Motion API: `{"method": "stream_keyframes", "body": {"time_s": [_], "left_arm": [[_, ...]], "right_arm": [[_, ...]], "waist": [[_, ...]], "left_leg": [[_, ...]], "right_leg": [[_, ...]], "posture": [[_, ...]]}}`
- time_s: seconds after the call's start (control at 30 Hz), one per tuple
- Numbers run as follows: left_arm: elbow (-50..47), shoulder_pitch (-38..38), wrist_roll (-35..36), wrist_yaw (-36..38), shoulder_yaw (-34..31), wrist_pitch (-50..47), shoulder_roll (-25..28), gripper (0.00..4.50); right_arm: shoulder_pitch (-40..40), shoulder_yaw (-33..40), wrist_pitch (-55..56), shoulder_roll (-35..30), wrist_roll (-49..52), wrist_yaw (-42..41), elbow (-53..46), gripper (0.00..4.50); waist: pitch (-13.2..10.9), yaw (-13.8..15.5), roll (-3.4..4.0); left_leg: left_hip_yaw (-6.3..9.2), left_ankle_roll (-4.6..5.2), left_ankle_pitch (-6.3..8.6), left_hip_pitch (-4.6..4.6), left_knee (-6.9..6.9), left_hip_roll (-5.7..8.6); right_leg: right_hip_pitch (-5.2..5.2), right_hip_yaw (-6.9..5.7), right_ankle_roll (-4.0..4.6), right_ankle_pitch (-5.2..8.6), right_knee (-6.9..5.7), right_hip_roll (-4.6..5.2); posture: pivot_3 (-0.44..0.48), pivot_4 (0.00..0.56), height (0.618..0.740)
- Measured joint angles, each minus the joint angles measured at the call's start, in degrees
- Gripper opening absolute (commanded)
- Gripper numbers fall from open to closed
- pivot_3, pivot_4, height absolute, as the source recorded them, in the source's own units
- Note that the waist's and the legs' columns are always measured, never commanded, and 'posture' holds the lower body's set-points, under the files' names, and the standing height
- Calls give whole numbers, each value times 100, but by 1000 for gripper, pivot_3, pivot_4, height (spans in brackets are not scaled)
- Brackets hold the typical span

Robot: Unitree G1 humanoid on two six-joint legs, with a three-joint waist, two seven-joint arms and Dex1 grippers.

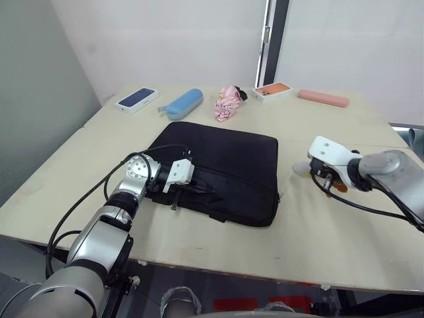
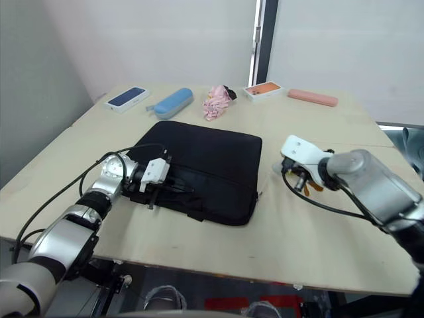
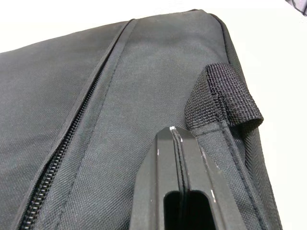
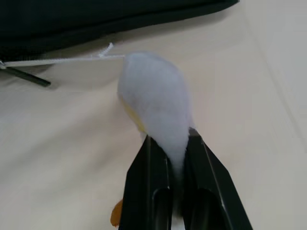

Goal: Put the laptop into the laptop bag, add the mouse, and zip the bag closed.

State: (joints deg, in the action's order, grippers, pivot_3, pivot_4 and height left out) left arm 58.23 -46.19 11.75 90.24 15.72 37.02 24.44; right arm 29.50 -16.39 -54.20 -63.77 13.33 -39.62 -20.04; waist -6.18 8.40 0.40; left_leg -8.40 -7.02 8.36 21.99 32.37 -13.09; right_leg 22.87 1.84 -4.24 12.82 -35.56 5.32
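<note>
One laptop bag [image 1: 222, 169] flat on the table [image 1: 318, 225], zipper partly hidden, contents unseen. Left gripper [image 3: 178, 139] pressed together, over the bag's near edge beside a handle loop [image 3: 225, 98]. Right gripper [image 4: 168, 143] just right of the bag, pinching one plump white toy [image 4: 151, 96], its yellow and orange bits mostly hidden

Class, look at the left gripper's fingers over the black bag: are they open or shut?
Shut. In the left wrist view the two fingers press flat together above the laptop bag, with nothing between them.
</note>
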Motion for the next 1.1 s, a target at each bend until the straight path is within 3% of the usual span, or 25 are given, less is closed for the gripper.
{"method": "stream_keyframes", "body": {"time_s": [0.2,0.3,0.5,0.7,0.73,0.8,0.93,1.1], "left_arm": [[-308,204,122,-7,1,-137,6,0],[-425,206,158,-4,1,-300,5,0],[-972,214,380,23,0,-1201,0,0],[-2263,218,817,21,-194,-2455,142,0],[-2484,218,888,17,-270,-2660,222,0],[-2786,217,989,-3,-422,-2984,405,0],[-3246,214,1098,-69,-782,-3489,902,1169],[-3655,239,1339,-82,-1202,-4362,1648,2963]], "right_arm": [[565,-634,94,344,-722,-45,438,14],[414,-463,-9,456,-607,-189,349,14],[-414,308,-302,518,-220,-328,137,2114],[-945,1052,-365,193,-107,-417,121,4187],[-992,1308,-433,153,-8,-466,108,4470],[-1078,1845,-572,124,222,-614,26,4470],[-1326,3090,-844,114,785,-986,-19,4500],[-1686,4391,-1015,160,1451,-1436,0,4500]], "waist": [[0,-5,-1],[-2,12,-1],[-37,20,-14],[-92,-79,-12],[-95,-110,-12],[-99,-153,-13],[-103,-160,-13],[-106,-142,-13]], "left_leg": [[1,0,0,-1,-1,0],[2,0,0,0,-4,-3],[-2,2,1,11,-3,-2],[-2,4,-2,71,-7,-10],[-1,11,-6,91,-7,-13],[-1,45,-28,105,-7,-14],[1,54,-31,115,-8,-19],[1,56,-30,114,6,-18]], "right_leg": [[-1,-1,0,0,-2,1],[0,-4,0,0,-1,0],[11,-1,0,0,2,1],[64,-4,2,1,4,-10],[85,-5,2,0,3,-15],[103,-5,0,0,-3,-17],[111,-9,5,3,0,-20],[110,-9,12,6,-8,-17]], "posture": [[0,150,740],[0,150,740],[0,150,740],[0,150,740],[0,150,740],[0,150,740],[0,150,740],[0,150,740]]}}
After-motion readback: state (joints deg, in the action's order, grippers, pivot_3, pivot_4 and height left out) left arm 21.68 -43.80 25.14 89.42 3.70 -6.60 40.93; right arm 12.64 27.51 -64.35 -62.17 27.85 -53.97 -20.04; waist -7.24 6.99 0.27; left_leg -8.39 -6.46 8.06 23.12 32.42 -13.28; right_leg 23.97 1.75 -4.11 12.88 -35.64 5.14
